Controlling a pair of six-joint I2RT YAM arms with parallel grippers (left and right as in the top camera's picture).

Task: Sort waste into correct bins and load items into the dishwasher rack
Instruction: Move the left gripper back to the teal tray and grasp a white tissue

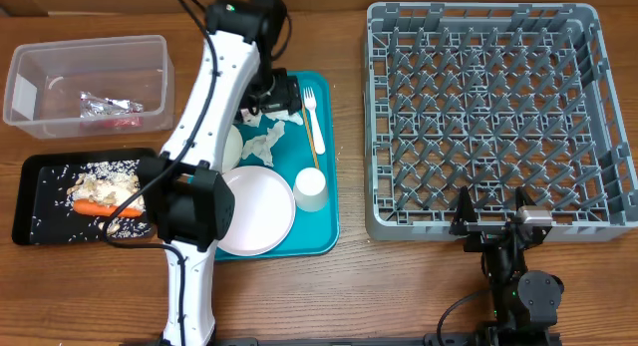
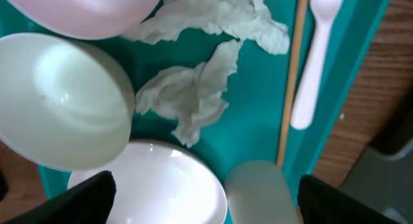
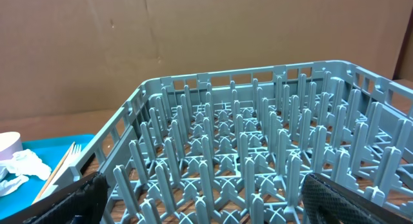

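My left gripper (image 1: pixel 271 107) hangs open over the far end of the teal tray (image 1: pixel 329 231), nothing between its fingers (image 2: pixel 84 198). In its view, crumpled white napkins (image 2: pixel 193 95) lie below, flanked by a white bowl, a pale pink bowl, the plate (image 2: pixel 155 185), the cup (image 2: pixel 261 192), a white fork (image 2: pixel 316 56) and a wooden stick (image 2: pixel 290 82). From overhead I see the napkins (image 1: pixel 261 137), plate (image 1: pixel 257 211) and cup (image 1: pixel 311 189). A red wrapper (image 1: pixel 110 107) lies in the clear tub (image 1: pixel 30 57). The carrot (image 1: pixel 100 207) and rice lie in the black tray (image 1: pixel 40 167). My right gripper (image 1: pixel 493 221) stands open at the front edge of the grey rack (image 1: pixel 493 117).
The left arm (image 1: pixel 214 97) stretches from the front edge across the tray's left side and hides part of the bowls. In the right wrist view the rack's upright pegs (image 3: pixel 258 153) fill the space ahead, with a brown cardboard wall behind.
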